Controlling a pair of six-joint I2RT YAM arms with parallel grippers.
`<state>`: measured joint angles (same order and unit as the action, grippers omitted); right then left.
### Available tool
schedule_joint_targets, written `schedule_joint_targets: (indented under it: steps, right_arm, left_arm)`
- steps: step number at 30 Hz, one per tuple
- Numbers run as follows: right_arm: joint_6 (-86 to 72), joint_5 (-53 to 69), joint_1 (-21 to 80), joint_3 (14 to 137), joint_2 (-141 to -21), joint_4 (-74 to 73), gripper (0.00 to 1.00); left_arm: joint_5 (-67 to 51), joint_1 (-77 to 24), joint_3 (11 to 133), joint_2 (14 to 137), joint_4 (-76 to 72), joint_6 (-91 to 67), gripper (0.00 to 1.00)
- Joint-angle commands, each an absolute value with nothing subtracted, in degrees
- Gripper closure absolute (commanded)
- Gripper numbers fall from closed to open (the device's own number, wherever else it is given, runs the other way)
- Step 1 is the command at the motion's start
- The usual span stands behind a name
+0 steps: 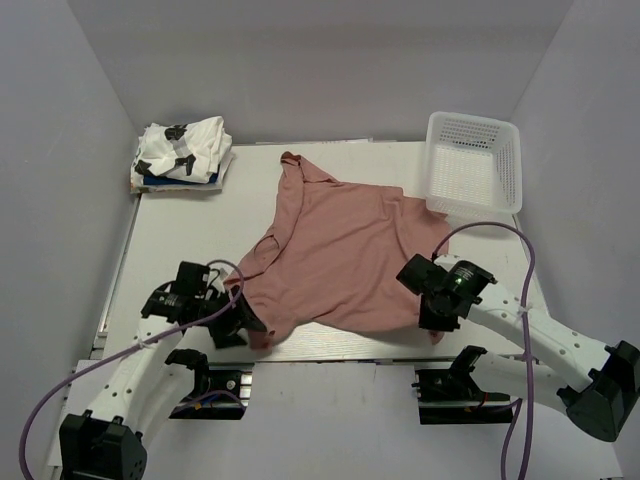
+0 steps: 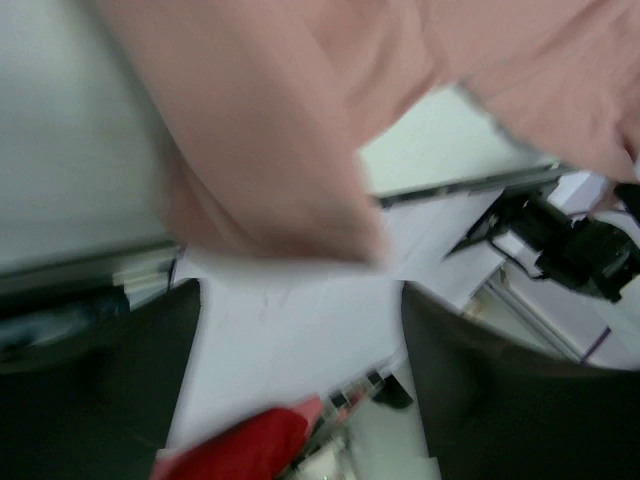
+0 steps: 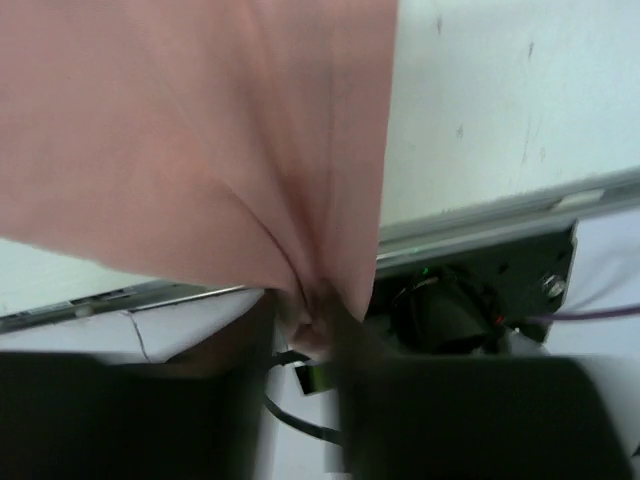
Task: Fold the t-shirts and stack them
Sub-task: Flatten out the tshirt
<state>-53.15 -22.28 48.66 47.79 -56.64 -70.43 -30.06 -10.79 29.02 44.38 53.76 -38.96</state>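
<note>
The dusty-pink t-shirt (image 1: 335, 255) lies spread on the table, its far end bunched towards the back. My left gripper (image 1: 243, 326) is at the shirt's near-left corner. In the blurred left wrist view its fingers (image 2: 500, 400) stand wide apart, and the pink cloth (image 2: 270, 150) hangs above them, not between them. My right gripper (image 1: 432, 318) is at the near-right corner, opening to let go of a pinch of pink cloth (image 3: 200, 130) at the table's front edge. The white t-shirt with black print (image 1: 183, 148) lies folded at the back left on a blue one (image 1: 160, 182).
A white mesh basket (image 1: 475, 165) stands at the back right, touching the shirt's far-right edge. The table's metal front rail (image 3: 520, 215) runs just under both grippers. Grey walls close in the left, right and back sides.
</note>
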Motion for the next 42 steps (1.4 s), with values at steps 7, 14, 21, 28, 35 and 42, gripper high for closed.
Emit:
schedule_joint_targets:
  steps: [7,14,21,28,35,42]
  right_arm:
    - [-50.02,-24.6,48.08,51.75,-58.27,-70.06,0.1]
    - [-36.68,-28.92,45.45,55.64,-66.44,-46.03,0.1]
    - [-33.4,-24.53,37.01,55.64,-78.48,-32.27,0.1]
    - [-31.46,-19.51,30.68,53.62,-87.27,-26.2,0.1]
    - [-30.5,-14.94,25.15,48.52,-91.58,-22.59,0.1]
    - [-30.41,-13.09,20.31,46.23,-94.3,-22.15,0.1]
  left_arm:
    - [-24.72,-10.99,41.03,49.11,61.54,-30.59,0.0]
    - [-17.04,-11.51,50.07,68.61,32.02,-27.26,0.0]
    - [-23.3,-17.64,69.41,93.55,22.76,-25.49,0.0]
    - [-15.96,-25.48,88.74,114.49,32.68,-21.72,0.0]
    - [3.16,-24.79,95.44,121.79,38.82,-20.04,0.0]
    - [17.74,-20.22,100.63,126.12,44.03,-19.42,0.0]
